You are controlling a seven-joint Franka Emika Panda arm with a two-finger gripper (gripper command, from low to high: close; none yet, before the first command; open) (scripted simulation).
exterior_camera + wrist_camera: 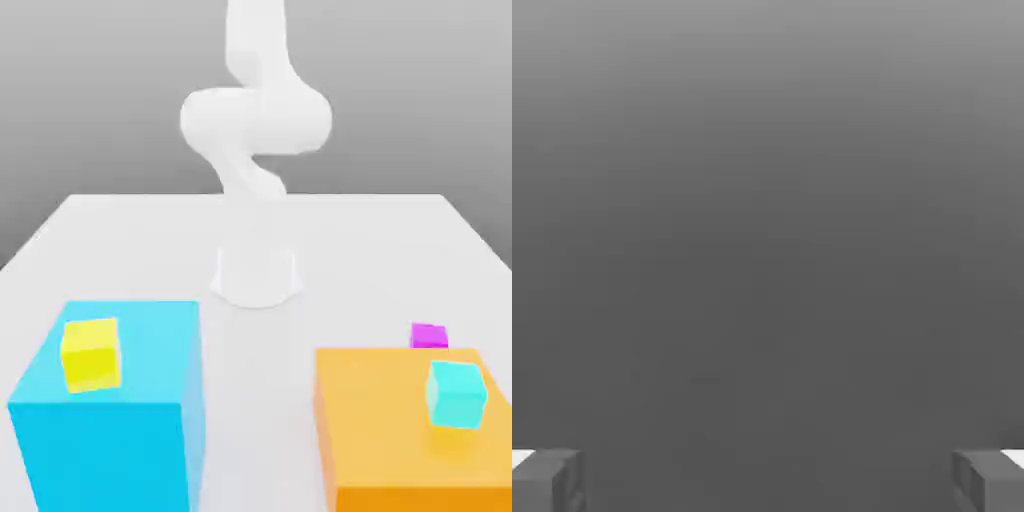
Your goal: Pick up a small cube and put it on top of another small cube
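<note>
- A big sky-blue block (120, 400) is occupying the table (90, 235) at the exterior view's left, with a small yellow cube (91, 354) sitting on its top face.
- A big orange block (410, 430) is standing at the exterior view's right, carrying the small turquoise cube (456, 393) on top, with open air above it.
- The small magenta cube (429, 336) is sitting just behind the orange block, which is partly hiding it from the front.
- A bare lane of table is running between the two big blocks toward the arm's white base (256, 272).
- The jaws are standing wide apart, with nothing lying between the fingertips (547, 478).
</note>
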